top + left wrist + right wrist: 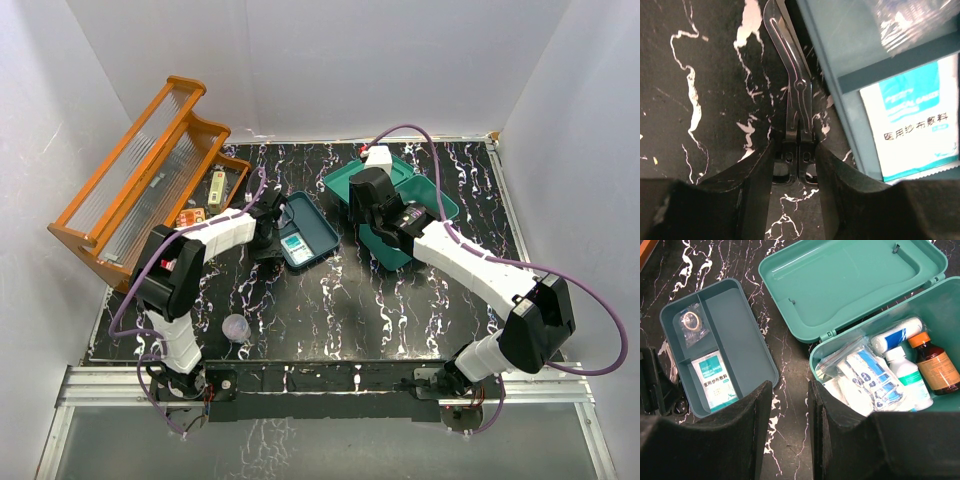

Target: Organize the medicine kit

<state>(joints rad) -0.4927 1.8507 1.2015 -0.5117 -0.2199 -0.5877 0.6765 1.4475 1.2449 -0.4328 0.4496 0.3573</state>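
**Two robot arms at an open teal medicine kit**

From above: two arms are reaching over one black table veined with white, with plain white walls closing it in. One medicine kit is lying open at the far centre-right. Its one insert tray is sitting on the table just to its left. One orange rack is standing at the far left. The left gripper is working at the tray's left edge, and the right gripper is hovering over the kit.

Left wrist: the left gripper is clamping the handles of one pair of scissors, just beside the tray wall. Whether they are touching the table cannot be told. One gauze packet is lying in the tray.

Right wrist: the right gripper is holding its fingers apart, grasping nothing. The box is holding one brown bottle, one white bottle, one bandage roll and one clear bag of packets. The packets inside cannot be counted.
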